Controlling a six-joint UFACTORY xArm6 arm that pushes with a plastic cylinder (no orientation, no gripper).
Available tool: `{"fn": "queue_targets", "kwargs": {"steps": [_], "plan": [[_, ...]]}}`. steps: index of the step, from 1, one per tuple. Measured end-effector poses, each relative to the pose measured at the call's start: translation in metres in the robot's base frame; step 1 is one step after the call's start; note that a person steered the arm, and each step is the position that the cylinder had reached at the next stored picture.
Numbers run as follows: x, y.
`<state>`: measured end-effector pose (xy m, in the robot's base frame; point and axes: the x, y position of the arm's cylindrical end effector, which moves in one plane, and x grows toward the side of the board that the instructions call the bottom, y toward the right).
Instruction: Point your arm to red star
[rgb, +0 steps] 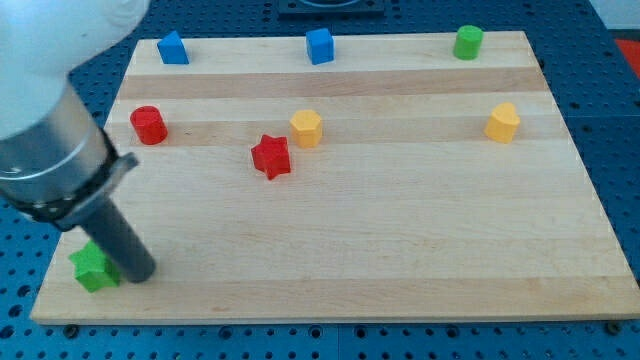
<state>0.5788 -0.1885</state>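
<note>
The red star (270, 156) lies on the wooden board (400, 230), left of centre, just left of and below a yellow hexagon block (306, 128). My tip (140, 275) is at the board's lower left, far to the left of and below the red star. It stands right next to a green star block (94, 266), which the rod partly covers.
A red cylinder (148, 124) sits at the left. A blue block (172, 47), a blue cube (319, 45) and a green cylinder (467, 41) line the top edge. A yellow block (503, 122) sits at the right. The arm's body fills the view's upper left.
</note>
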Motion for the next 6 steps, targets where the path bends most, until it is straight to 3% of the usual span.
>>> {"fn": "queue_targets", "kwargs": {"steps": [1, 4, 6], "plan": [[-0.017, 0.031], [-0.120, 0.020], [-0.152, 0.031]]}}
